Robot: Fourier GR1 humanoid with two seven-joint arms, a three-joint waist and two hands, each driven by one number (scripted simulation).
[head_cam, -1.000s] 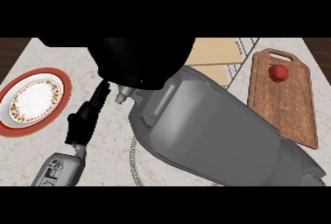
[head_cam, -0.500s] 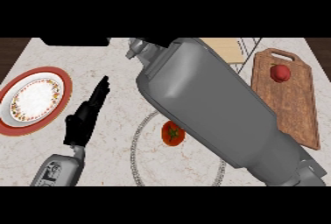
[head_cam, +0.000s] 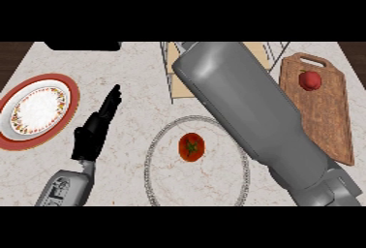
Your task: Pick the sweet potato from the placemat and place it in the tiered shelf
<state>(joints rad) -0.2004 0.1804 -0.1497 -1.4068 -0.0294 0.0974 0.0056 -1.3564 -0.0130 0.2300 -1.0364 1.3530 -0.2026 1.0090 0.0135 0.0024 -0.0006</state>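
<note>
The reddish-orange rounded tomato (head_cam: 190, 147) lay ungrasped on the round grey-rimmed placemat (head_cam: 166, 169). The grey right forearm (head_cam: 243, 111) stretched to the wire tiered shelf (head_cam: 259, 52), its robot hand hidden, so I cannot tell its state. The black left robot hand (head_cam: 95, 131) rested straight-fingered. Picking likely came next.

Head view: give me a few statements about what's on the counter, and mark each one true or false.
1. The red vegetable lies on the round placemat. True.
2. The left hand is curled round that vegetable. False: it is open, left of the placemat, holding nothing.
3. The cutting board is at the view's left. False: it is at the right; the plate is at the left.
4. A red item sits on the cutting board. True.
</note>
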